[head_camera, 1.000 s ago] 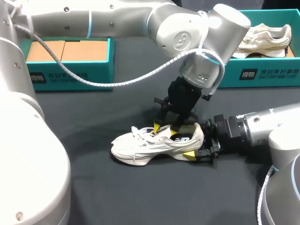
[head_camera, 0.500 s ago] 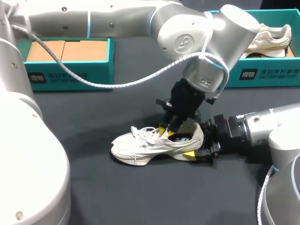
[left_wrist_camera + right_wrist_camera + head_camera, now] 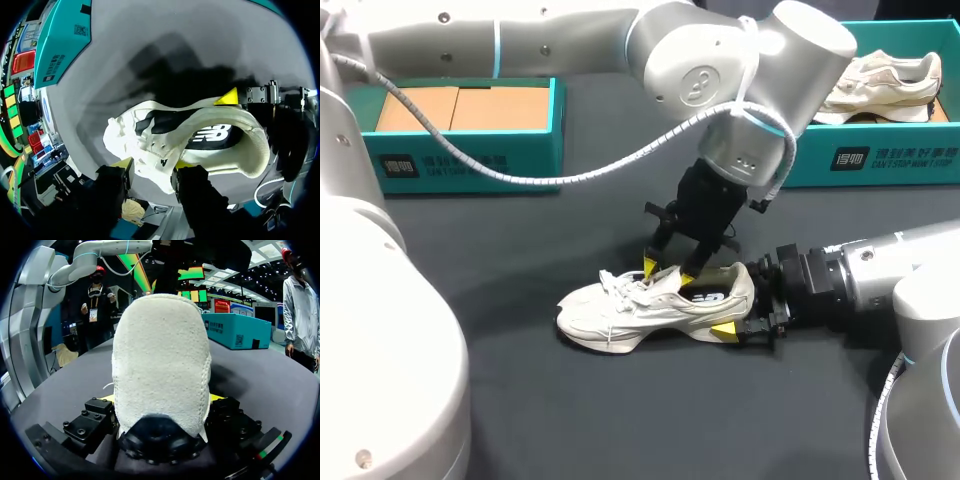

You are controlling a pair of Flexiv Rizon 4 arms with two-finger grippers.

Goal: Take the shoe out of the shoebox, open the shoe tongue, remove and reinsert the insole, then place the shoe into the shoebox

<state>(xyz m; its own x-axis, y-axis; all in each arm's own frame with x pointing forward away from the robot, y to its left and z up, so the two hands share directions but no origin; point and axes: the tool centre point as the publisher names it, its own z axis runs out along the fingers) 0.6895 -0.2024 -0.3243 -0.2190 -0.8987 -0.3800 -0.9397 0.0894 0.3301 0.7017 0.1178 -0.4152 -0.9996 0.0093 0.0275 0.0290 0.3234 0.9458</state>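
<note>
A white shoe [image 3: 655, 305] lies on its sole on the dark table, toe to the left. My left gripper [image 3: 669, 271] hangs open just above the shoe's opening. In the left wrist view [image 3: 152, 164], the white tongue [image 3: 150, 150] lies between its yellow tips. My right gripper [image 3: 735, 300] comes in level with the table and is shut on the shoe's heel [image 3: 160, 365], one finger on each side. One yellow fingertip [image 3: 725, 330] shows at the near side of the heel. The dark insole [image 3: 200, 137] shows inside the shoe.
A teal shoebox [image 3: 460, 150] with a cardboard liner stands at the back left. A second teal box [image 3: 880, 155] at the back right holds another white shoe [image 3: 885, 85]. The left arm's big wrist hangs over the table's middle.
Half a second ago the left gripper was lower, at the shoe's opening, with its fingers close together. It has since risen a little and opened. The shoe and right arm have stayed put.
</note>
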